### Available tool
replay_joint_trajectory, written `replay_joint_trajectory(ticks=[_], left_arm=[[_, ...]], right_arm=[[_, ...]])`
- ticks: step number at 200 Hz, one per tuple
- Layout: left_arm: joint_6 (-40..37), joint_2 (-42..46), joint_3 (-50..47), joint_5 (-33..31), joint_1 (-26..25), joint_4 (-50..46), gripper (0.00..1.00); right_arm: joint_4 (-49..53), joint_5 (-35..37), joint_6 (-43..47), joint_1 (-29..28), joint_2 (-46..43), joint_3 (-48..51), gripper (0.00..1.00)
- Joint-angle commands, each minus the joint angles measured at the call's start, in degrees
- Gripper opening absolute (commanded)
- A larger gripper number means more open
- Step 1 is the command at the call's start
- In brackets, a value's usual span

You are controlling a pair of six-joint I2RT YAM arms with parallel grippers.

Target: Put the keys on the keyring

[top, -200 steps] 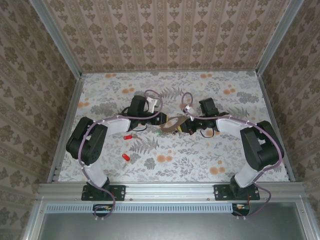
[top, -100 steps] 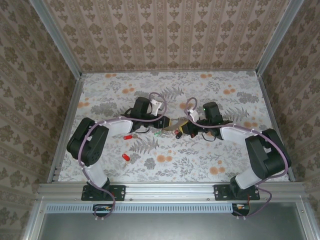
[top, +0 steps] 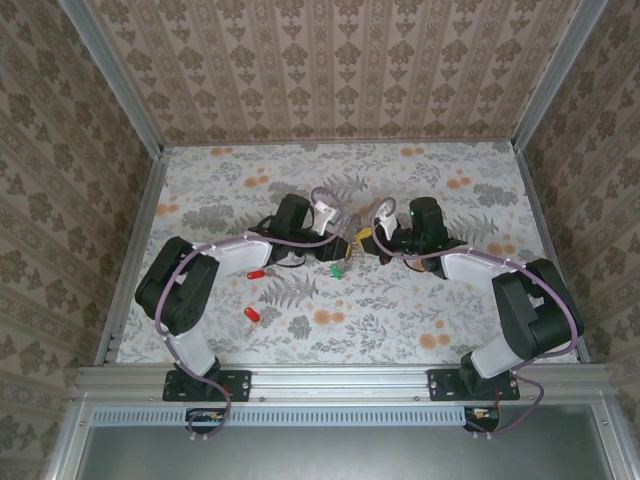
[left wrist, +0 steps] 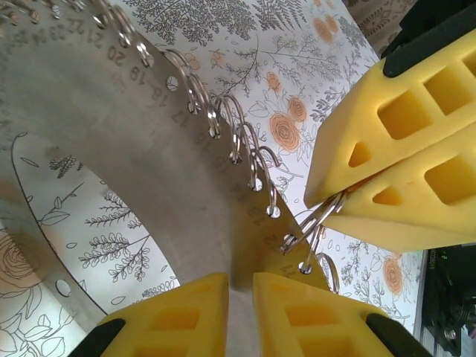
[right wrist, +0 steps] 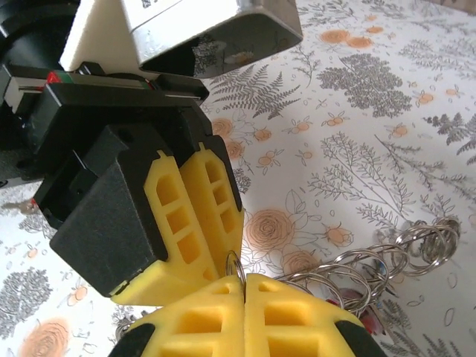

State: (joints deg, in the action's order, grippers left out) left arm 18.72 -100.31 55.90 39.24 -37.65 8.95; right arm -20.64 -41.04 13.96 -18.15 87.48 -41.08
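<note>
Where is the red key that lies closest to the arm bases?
In the top view, this red key lies on the left half of the table, just nearer than the other red key.

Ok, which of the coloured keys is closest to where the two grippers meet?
The green key, right beside the left gripper and right gripper; the upper red key and lower red key lie well off to the left.

arm links (top: 175,290): black housings, pale grey forearm tubes
cables (top: 330,193): purple, run along each arm
fingers (right wrist: 190,327): yellow, square and triangular cut-outs, black backing
bases (top: 205,383): black
</note>
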Motion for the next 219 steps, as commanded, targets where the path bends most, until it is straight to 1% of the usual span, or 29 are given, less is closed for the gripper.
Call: replay_joint_trajectory(ticks=[1,4,8,18,28,37,41,43,51,70,84,102,126,147,162,195,219], left_arm=[[-1.5,4.4,-1.7,-1.7,-0.3,1.1,0.23],[-1.6,5.1,-2.3,-2.0,-0.2,1.5,0.24],[-1.8,5.9,-3.0,-4.2,0.0,2.0,0.25],[-2.4,8.3,-4.9,-6.6,0.7,3.2,0.30],[-3.5,10.4,-7.0,-7.2,1.7,5.1,0.32],[-5.1,11.8,-8.7,-5.1,2.9,7.7,0.37],[-6.3,12.3,-9.5,-3.1,3.5,9.1,0.39],[-7.0,12.6,-10.0,-1.0,3.8,10.0,0.39],[-9.8,13.4,-11.7,3.5,4.8,13.3,0.40],[-16.4,14.9,-14.4,6.6,5.4,17.1,0.43],[-21.9,15.8,-14.9,7.9,5.6,17.2,0.43],[-25.0,15.3,-13.4,8.2,6.5,16.1,0.43],[-29.7,12.1,-8.8,10.5,6.9,8.5,0.42],[-30.0,9.6,-8.2,13.1,6.8,9.8,0.41],[-30.6,8.2,-7.8,13.8,6.1,10.0,0.41],[-36.5,5.3,-4.0,15.1,4.0,3.1,0.42],[-37.6,4.5,-3.6,14.8,3.4,4.5,0.41]], right_arm=[[1.5,-2.6,8.8,0.1,-0.8,-2.8,0.00],[2.5,-3.0,9.8,0.2,-0.7,-3.1,0.00],[3.6,-3.6,11.0,0.2,-0.7,-3.5,0.00],[5.5,-5.6,13.6,0.5,-0.7,-4.2,0.00],[7.2,-7.3,16.1,0.8,-0.9,-4.8,0.00],[8.9,-8.5,18.5,1.0,-0.8,-5.6,0.00],[10.0,-9.1,19.8,1.1,-0.7,-6.1,0.00],[10.6,-9.4,20.3,1.0,-0.7,-6.3,0.00],[12.8,-10.5,22.3,1.0,-0.7,-7.2,0.00],[14.5,-14.0,26.5,1.0,-0.4,-7.6,0.00],[14.5,-15.2,28.3,1.0,-0.5,-7.3,0.00],[15.9,-15.2,30.8,1.0,-0.9,-7.3,0.00],[16.8,-14.6,32.6,0.6,-1.8,-6.3,0.00],[18.7,-14.3,33.8,0.6,-2.2,-5.2,0.00],[19.6,-14.6,34.2,0.6,-2.1,-5.1,0.00],[22.5,-15.9,34.8,0.7,-1.3,-5.9,0.00],[22.6,-16.1,33.9,1.3,-1.8,-5.7,0.00]])
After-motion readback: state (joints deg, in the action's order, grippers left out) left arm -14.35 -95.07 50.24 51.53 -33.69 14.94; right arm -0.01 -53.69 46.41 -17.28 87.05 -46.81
